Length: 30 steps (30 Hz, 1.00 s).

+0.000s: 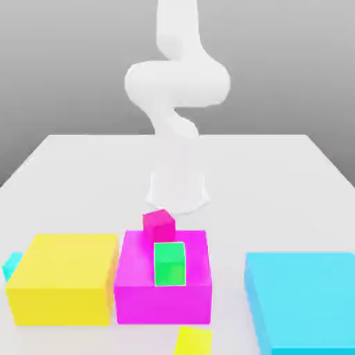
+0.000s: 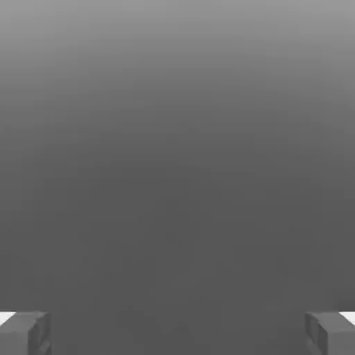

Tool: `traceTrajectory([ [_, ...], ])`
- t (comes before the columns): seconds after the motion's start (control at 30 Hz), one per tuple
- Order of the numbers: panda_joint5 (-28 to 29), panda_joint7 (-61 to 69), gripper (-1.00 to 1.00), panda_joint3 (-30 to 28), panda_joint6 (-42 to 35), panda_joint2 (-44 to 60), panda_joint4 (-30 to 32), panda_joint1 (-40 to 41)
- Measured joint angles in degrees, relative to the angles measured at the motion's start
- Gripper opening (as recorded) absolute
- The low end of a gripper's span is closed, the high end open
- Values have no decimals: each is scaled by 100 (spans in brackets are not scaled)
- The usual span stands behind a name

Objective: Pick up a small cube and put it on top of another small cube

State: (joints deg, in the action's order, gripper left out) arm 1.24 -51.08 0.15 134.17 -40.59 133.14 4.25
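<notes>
My own fingers (image 2: pixel 331 334) appear as two grey blocky tips, each cut off by the frame's edge, spread as wide as they go with nothing pinched between them and nothing touching either pad. My gripper (image 2: pixel 177 333) faces a plain grey surface, smooth and featureless, and none of the blocks lies between my fingertips.

In the exterior view my white arm (image 1: pixel 177 83) rises as a rounded, glossy column behind the blocks, its lower part pale and hard to make out against the white table (image 1: pixel 277 180). The small cyan cube (image 1: pixel 12 264) is mostly hidden: only a sliver shows at the exterior view's left, behind the large yellow block (image 1: pixel 62 288). The small pink cube (image 1: pixel 159 223) sits on top of the large magenta block (image 1: pixel 163 295), near that block's back edge. A small green cube (image 1: pixel 170 264) rests on top of the magenta block. The large cyan block (image 1: pixel 301 301) is cut off at the exterior view's right and bottom, and a small yellow cube (image 1: pixel 193 341) is cropped at the bottom edge. All the blocks are flat-coloured, sharp-edged, matte solids.
</notes>
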Motion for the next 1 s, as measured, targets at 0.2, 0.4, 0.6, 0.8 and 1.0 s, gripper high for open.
traceTrajectory([
  [0.2,309,-1285,0,-86,581,1285,331,954],
  [0.4,508,-2462,0,-358,1144,2532,652,1743],
  [0.6,366,-3396,0,-810,1727,3774,980,2435],
  [0.8,-449,-3843,0,-957,2306,5022,1306,3103],
  [1.0,-1022,-3585,-100,-582,3210,6255,1143,3498],
])
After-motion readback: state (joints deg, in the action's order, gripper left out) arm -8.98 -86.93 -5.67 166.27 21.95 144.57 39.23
